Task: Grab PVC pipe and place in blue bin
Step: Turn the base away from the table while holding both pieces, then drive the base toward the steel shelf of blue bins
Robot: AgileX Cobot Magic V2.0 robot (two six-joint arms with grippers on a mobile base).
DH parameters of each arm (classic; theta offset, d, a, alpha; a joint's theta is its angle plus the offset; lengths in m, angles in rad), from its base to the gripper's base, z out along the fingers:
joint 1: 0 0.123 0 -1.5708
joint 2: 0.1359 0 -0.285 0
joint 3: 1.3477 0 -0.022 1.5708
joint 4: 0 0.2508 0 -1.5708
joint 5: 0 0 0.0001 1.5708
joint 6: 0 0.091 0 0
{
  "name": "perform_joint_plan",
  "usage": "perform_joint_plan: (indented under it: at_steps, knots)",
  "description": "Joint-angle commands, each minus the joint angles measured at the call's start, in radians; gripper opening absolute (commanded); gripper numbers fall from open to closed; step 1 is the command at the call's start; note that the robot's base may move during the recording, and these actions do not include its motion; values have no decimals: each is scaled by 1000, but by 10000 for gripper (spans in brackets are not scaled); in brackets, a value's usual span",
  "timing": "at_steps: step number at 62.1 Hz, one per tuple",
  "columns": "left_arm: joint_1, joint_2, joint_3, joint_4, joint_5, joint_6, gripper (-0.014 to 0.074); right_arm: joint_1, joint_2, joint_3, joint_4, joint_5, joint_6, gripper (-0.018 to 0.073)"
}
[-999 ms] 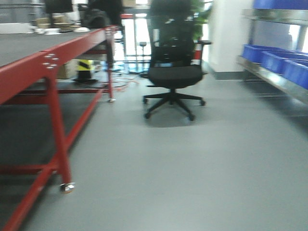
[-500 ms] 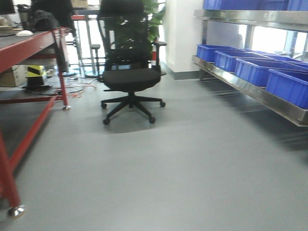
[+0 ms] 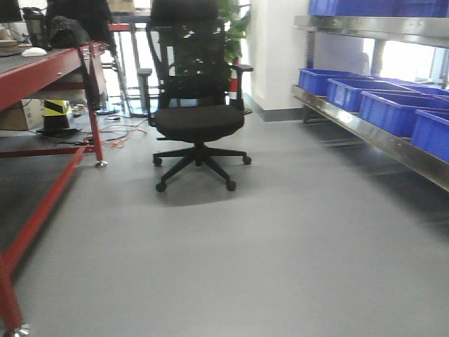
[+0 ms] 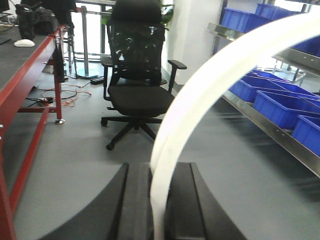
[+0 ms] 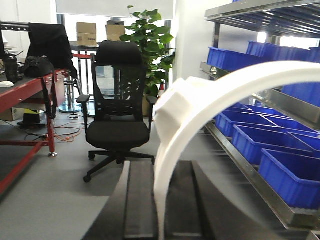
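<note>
Right gripper (image 5: 160, 172) jaws clamped on the pipe (image 5: 225, 85), centre of the right wrist view. Left gripper (image 4: 159, 172) jaws pinch a white strip (image 4: 210, 75). Blue bins (image 5: 287, 182) lower right: approach squarely, release low.

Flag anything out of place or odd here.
The office chair stands alone mid-aisle between the red table and the blue bins, possibly in the base's way. Loose orange cables trail across the floor under the table. Nothing looks spilled or broken.
</note>
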Motion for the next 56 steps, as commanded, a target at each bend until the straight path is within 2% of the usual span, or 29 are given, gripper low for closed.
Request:
perform_joint_plan:
  at_steps: [1, 56]
  knots:
    - [-6, -4, 3, 0, -31, 1, -111, 1, 0, 2, -11, -15, -8, -165]
    - [-6, -4, 3, 0, -32, 1, -111, 1, 0, 2, -11, -15, -8, -165]
